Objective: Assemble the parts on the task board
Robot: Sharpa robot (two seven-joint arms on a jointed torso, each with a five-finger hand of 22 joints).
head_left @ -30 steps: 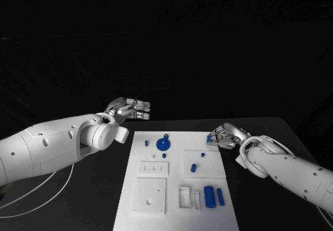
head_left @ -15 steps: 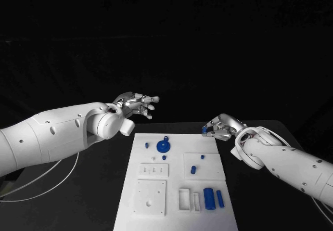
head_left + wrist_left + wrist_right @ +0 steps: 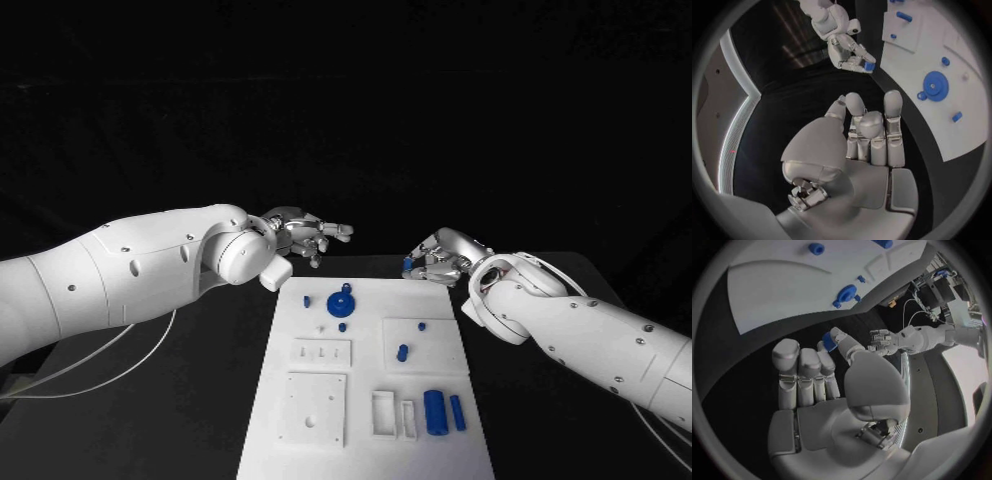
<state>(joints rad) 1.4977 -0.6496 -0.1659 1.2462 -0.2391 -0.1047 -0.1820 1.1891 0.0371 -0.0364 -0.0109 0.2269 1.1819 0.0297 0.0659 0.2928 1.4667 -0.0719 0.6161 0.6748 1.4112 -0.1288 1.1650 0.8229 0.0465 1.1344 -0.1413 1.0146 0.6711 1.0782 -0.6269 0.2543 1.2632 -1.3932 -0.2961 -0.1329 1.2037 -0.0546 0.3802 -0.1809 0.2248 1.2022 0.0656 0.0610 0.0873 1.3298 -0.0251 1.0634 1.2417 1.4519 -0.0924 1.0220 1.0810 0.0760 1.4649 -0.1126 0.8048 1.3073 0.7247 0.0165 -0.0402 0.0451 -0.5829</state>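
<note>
Head view, left to right. The left robot hand hovers off the far left corner of the flat white rectangular task board, its fingers apart and holding nothing. On the board's far end sits a round blue toothed gear; towards the near end stand a thick blue cylinder and a slimmer blue pin beside it. The right robot hand is raised over the far right corner, pinching a small blue plastic part between thumb and fingertip, clear of the black surface. Judged step: carrying a picked part towards the left hand. The next move likely calls for handing it over to the left hand.
</note>
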